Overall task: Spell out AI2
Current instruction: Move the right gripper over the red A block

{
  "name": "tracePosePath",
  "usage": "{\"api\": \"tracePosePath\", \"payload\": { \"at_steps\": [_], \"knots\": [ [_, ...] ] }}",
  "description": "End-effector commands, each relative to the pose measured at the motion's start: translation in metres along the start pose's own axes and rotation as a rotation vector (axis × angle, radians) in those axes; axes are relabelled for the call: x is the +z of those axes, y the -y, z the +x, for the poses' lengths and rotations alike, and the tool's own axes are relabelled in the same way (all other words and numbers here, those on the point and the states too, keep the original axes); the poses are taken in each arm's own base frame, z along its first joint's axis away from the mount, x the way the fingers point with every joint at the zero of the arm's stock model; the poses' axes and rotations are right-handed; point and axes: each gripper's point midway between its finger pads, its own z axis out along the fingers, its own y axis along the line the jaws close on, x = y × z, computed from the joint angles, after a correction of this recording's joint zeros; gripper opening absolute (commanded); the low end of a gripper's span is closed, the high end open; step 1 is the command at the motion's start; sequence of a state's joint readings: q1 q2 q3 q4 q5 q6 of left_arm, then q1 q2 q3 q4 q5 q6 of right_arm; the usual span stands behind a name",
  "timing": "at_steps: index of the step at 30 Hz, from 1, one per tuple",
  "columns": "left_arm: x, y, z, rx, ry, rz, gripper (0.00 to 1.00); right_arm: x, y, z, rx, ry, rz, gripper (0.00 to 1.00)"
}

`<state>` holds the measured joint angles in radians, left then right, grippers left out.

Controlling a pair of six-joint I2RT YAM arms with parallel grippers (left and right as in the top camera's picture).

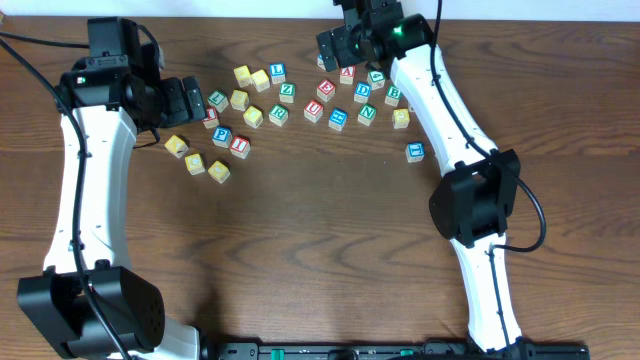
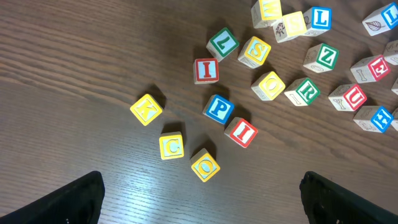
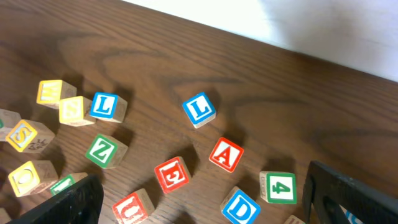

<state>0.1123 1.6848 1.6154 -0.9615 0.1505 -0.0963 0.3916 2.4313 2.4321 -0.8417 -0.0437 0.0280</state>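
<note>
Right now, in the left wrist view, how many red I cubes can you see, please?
2. The upper red I cube lies below a green-lettered cube; the lower red I cube lies lower right of the blue P cube. Others may be out of view.

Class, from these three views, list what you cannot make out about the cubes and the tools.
1. Overhead: the character on the lone blue-marked wooden cube is too small to read.
2. Right wrist: a green-lettered wooden cube is half hidden behind a finger of the right tool.
3. Left wrist: the left tool is cut by the bottom edge; only two dark fingertips show.
</note>
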Motion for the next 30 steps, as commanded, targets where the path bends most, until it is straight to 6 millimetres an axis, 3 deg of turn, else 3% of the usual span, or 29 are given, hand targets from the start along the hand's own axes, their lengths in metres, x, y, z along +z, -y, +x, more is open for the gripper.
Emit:
{"api": "tracePosePath", "payload": {
  "at_steps": [1, 4, 6, 11, 18, 30],
  "knots": [
    [-0.006, 0.000, -0.007, 0.017, 0.024, -0.006, 0.99, -0.005, 0.000, -0.009, -0.028, 0.026, 0.029, 0.99],
    [-0.006, 0.000, -0.006, 0.017, 0.021, -0.006, 0.99, -0.004, -0.009, -0.008, -0.030, 0.024, -0.022, 0.99],
    [-0.006, 0.000, -0.005, 0.016, 0.016, -0.003, 0.99, 0.002, -0.007, -0.007, -0.029, 0.025, -0.011, 0.89],
    [-0.006, 0.000, -0.003, 0.012, 0.009, -0.005, 0.99, 0.040, 0.000, 0.008, 0.010, 0.012, 0.018, 0.78],
    [-0.006, 0.000, -0.003, 0.013, 0.009, -0.005, 0.99, 0.087, 0.015, 0.037, 0.060, -0.024, 0.110, 0.70],
    [-0.006, 0.000, -0.003, 0.012, 0.009, -0.005, 0.99, 0.111, 0.029, 0.046, 0.146, 0.004, 0.186, 0.65]
  ]
}}
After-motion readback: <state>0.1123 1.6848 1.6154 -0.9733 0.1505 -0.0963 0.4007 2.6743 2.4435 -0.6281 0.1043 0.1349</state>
